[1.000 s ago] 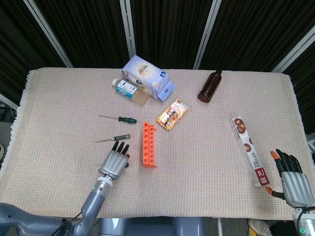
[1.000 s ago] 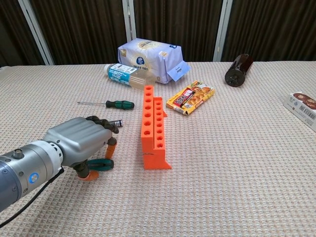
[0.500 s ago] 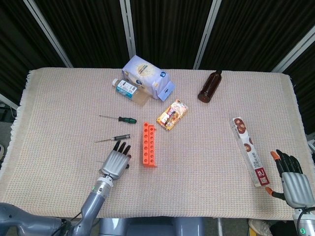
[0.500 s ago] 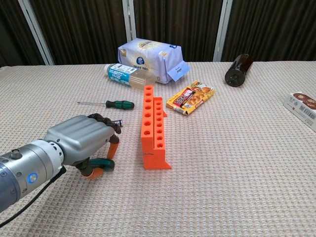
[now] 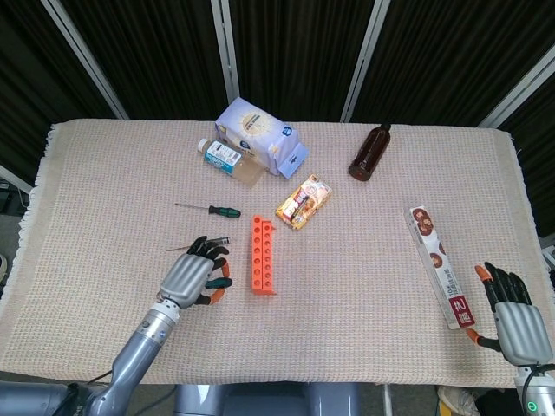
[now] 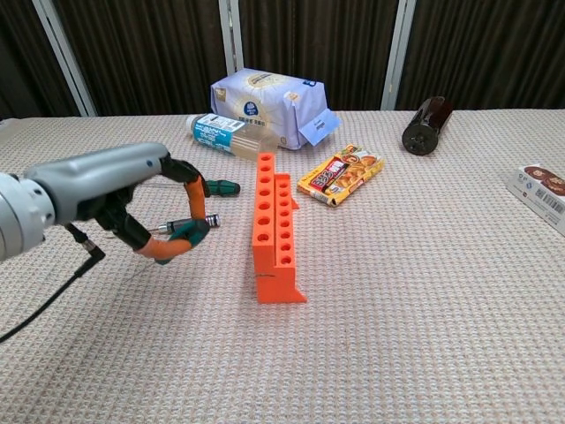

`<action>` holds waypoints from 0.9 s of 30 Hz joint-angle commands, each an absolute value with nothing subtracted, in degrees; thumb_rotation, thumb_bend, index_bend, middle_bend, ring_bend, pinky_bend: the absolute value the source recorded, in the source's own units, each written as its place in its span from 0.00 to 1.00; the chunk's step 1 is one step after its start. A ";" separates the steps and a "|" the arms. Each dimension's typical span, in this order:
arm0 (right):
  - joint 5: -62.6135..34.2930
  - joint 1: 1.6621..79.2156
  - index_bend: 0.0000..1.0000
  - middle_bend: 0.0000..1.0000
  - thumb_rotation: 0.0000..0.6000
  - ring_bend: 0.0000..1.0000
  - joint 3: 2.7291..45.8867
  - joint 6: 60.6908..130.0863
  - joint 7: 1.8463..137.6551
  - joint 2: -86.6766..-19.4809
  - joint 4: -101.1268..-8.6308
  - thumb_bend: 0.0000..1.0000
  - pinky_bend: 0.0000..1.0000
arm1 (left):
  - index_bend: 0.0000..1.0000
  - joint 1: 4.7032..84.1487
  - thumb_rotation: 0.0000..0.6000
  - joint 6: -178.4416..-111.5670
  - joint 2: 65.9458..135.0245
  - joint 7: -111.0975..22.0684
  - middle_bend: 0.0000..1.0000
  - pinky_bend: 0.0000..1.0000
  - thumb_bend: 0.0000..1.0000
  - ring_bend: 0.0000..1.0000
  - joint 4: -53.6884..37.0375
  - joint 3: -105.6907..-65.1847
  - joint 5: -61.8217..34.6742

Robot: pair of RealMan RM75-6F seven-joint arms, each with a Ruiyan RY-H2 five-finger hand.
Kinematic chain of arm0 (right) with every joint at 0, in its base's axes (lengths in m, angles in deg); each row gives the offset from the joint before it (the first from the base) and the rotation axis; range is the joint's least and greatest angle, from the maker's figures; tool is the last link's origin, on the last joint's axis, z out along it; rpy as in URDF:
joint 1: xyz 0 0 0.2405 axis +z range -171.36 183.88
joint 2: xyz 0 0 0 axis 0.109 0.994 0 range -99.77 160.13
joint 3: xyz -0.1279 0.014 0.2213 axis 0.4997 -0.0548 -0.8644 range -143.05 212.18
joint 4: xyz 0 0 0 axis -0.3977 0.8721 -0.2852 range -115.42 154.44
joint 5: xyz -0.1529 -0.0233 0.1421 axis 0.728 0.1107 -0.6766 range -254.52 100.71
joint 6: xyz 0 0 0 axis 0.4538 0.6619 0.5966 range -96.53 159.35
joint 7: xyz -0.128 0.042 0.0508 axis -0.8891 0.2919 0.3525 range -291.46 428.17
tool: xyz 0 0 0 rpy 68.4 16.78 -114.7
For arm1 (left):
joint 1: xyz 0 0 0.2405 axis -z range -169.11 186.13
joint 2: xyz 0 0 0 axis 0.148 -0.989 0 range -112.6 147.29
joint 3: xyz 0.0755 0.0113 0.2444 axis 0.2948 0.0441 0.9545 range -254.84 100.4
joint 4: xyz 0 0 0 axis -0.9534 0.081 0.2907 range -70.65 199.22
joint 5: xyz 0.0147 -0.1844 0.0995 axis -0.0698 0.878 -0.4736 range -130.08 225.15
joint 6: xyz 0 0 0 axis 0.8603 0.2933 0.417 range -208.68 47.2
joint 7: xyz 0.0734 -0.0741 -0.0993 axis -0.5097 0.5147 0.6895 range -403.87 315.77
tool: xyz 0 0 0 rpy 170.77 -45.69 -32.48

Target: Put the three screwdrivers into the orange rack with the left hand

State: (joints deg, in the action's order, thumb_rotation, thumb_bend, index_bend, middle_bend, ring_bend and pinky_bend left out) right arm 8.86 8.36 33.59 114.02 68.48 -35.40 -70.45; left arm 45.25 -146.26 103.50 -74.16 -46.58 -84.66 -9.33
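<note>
On the tabletop (image 5: 104,173), which wears a woven beige cloth, the biggest thing is a pale blue bag (image 5: 260,136) by the far edge. Beside it lies a small clear bottle (image 5: 222,155), and a brown bottle (image 5: 368,152) lies further along that far edge. A long cookie box (image 5: 440,264) sits close to the right edge, and a small snack packet (image 5: 304,201) lies near the middle.

Next comes the orange rack (image 5: 264,254), standing near the middle of the tabletop with its rows of holes facing up. Every hole I can see is empty (so no screwdriver is in yet).

The left hand (image 6: 157,212) is lifted off the cloth, just to the left of the rack. Its fingers are pinched on a green-handled screwdriver (image 6: 184,234), with the handle pointing toward the rack. The right hand (image 5: 512,314) hovers at the near right corner, fingers apart, holding nothing.

Two more screwdrivers lie on the cloth. A second green-handled screwdriver (image 5: 209,209) lies left of the rack, toward the far edge. A thin black-handled screwdriver (image 5: 201,245) lies just beyond the left hand.

So the job looks just begun: the first screwdriver is picked up and must still be stood in a hole, and the other two are waiting.
</note>
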 commanded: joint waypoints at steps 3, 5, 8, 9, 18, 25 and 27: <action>9.02 8.59 0.02 0.00 1.00 0.00 33.49 113.90 68.38 -35.43 -70.45 0.00 0.02 | 0.67 40.92 1.00 -141.80 93.26 -49.74 0.22 0.00 0.53 0.11 -52.74 -90.75 -16.83; 9.11 8.64 0.02 0.00 1.00 0.00 33.43 113.98 68.35 -35.38 -70.43 0.00 0.02 | 0.67 40.09 1.00 -139.93 91.67 -40.34 0.22 0.00 0.53 0.11 -52.72 -92.01 -19.40; 9.15 8.62 0.02 0.00 1.00 0.00 33.33 114.21 68.30 -35.23 -70.42 0.00 0.02 | 0.66 39.63 1.00 -137.94 90.85 -29.24 0.22 0.00 0.54 0.11 -52.13 -93.73 -22.01; 9.14 8.60 0.02 0.00 1.00 0.00 33.27 114.32 68.28 -35.18 -70.43 0.00 0.02 | 0.66 39.60 1.00 -137.30 90.88 -25.29 0.22 0.00 0.54 0.11 -51.53 -94.22 -23.18; 8.99 8.39 0.02 0.00 1.00 0.00 33.21 114.67 68.72 -35.32 -70.23 0.00 0.02 | 0.66 42.13 1.00 -134.40 95.40 -7.22 0.22 0.00 0.56 0.11 -44.99 -95.05 -30.13; 8.68 8.05 0.02 0.00 1.00 0.00 33.10 115.09 69.14 -35.30 -69.98 0.00 0.02 | 0.66 44.69 1.00 -133.85 100.12 -3.33 0.22 0.00 0.57 0.10 -40.18 -95.13 -30.75; 8.55 8.02 0.02 0.00 1.00 0.00 33.10 115.03 69.31 -35.37 -69.83 0.00 0.02 | 0.66 45.28 1.00 -133.75 101.31 -3.19 0.22 0.00 0.57 0.10 -38.85 -94.84 -30.85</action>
